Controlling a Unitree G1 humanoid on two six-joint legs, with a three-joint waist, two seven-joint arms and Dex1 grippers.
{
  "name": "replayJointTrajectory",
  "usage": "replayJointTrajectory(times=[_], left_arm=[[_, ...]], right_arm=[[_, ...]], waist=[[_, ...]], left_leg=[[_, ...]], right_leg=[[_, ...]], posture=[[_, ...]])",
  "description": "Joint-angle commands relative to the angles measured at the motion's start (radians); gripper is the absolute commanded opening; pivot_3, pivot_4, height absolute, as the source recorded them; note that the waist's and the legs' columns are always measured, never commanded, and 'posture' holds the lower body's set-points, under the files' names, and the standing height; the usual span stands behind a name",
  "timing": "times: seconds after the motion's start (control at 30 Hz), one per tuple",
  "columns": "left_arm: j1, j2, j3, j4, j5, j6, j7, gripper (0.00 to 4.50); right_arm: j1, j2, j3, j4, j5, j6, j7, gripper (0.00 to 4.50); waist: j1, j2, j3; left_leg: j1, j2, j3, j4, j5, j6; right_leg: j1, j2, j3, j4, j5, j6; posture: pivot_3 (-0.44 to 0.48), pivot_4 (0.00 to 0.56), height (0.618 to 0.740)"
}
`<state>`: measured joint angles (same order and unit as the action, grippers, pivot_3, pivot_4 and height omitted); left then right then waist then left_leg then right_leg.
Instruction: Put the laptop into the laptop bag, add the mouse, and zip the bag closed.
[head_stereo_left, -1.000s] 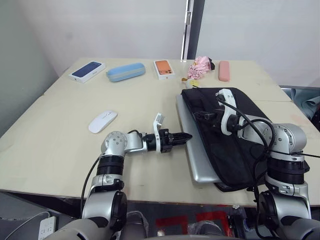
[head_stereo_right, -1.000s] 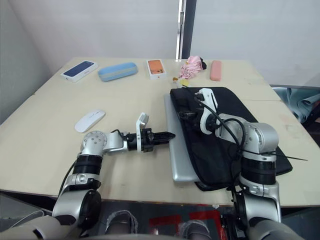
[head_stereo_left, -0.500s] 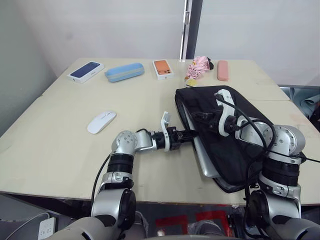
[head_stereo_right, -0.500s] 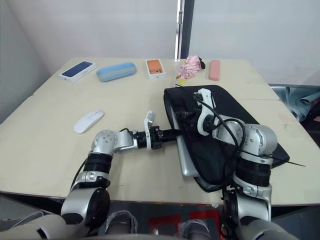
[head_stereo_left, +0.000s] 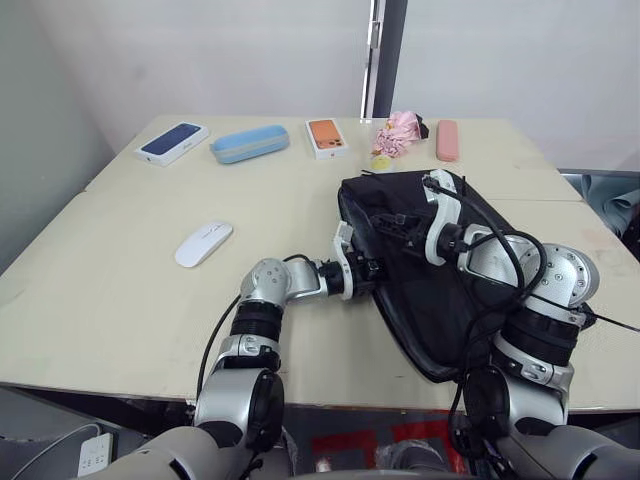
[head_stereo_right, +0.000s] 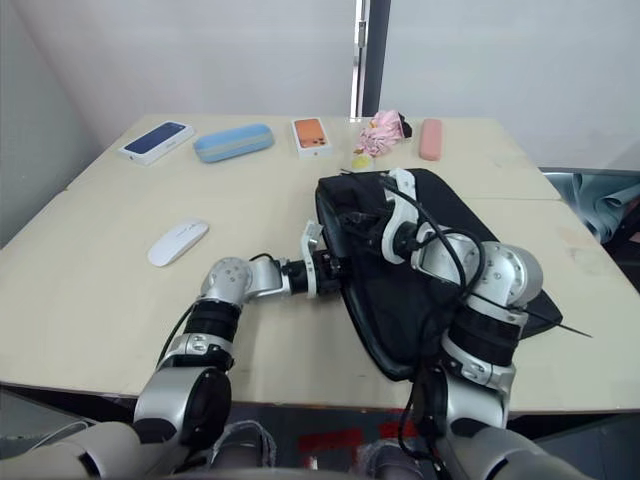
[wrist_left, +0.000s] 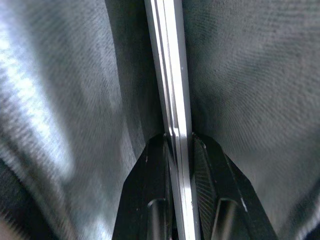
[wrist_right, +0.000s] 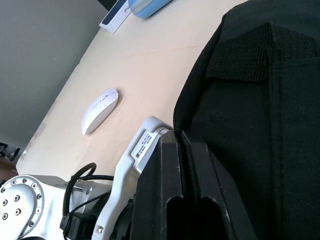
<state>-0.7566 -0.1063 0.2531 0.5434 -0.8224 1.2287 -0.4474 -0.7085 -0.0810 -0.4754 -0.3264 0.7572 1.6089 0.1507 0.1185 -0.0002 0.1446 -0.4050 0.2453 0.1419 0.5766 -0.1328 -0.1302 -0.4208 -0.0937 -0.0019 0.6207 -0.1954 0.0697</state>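
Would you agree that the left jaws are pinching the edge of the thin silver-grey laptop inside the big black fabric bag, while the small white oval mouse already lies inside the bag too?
Not quite. The left gripper does pinch the thin silver-grey laptop edge inside the big black fabric bag, but the small white oval mouse lies out on the bare table, apart from the bag, as the left eye view shows.

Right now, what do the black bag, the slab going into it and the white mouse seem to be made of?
The flat black laptop bag: woven fabric, matte, with visible weave. The thin silver laptop edge between the left pincer's fingers: probably brushed metal with a bright sheen. The small white oval mouse: likely smooth glossy plastic.
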Motion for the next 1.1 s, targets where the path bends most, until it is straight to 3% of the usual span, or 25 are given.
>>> replayJointTrajectory(times=[0.03,0.23,0.3,0.6,1.1], left_arm=[[-0.063,-0.055,-0.034,-0.013,-0.028,-0.011,-0.082,0.2],[-0.059,-0.039,-0.044,-0.02,-0.016,-0.024,-0.113,0.2],[-0.049,-0.024,-0.066,-0.036,0.0,-0.033,-0.126,1.22],[-0.022,0.045,-0.082,-0.063,0.012,-0.001,-0.153,4.32],[0.102,0.315,-0.1,-0.345,-0.005,0.137,-0.22,4.32]], right_arm=[[-0.05,0.015,-0.003,-0.056,0.035,0.006,0.012,0.0],[-0.039,-0.006,0.007,-0.051,0.026,-0.006,0.017,0.0],[-0.033,-0.014,0.012,-0.047,0.024,-0.014,0.02,0.0],[-0.026,-0.051,0.031,-0.025,0.017,-0.049,0.04,0.0],[-0.003,-0.109,0.084,0.027,0.007,-0.122,0.086,0.0]], waist=[[0.001,0.0,0.0],[0.002,0.001,0.0],[0.004,0.001,0.0],[0.0,0.002,0.0],[-0.004,0.002,-0.001]], left_leg=[[0.0,0.0,0.0,0.0,0.0,0.0],[0.0,0.0,0.0,-0.001,0.0,0.0],[0.0,0.0,0.0,-0.001,0.0,0.0],[0.001,0.0,0.0,-0.001,0.0,-0.001],[0.001,0.0,0.0,-0.001,0.001,-0.001]], right_leg=[[0.0,0.0,0.0,0.0,0.001,0.002],[0.0,0.0,0.0,-0.001,0.002,0.003],[0.0,0.0,0.0,-0.001,0.002,0.003],[0.0,0.0,0.0,0.001,0.002,0.003],[0.0,0.0,0.0,0.002,0.001,0.001]], posture=[[0.0,0.15,0.74],[0.0,0.15,0.74],[0.0,0.15,0.74],[0.0,0.15,0.74],[0.0,0.15,0.74]])
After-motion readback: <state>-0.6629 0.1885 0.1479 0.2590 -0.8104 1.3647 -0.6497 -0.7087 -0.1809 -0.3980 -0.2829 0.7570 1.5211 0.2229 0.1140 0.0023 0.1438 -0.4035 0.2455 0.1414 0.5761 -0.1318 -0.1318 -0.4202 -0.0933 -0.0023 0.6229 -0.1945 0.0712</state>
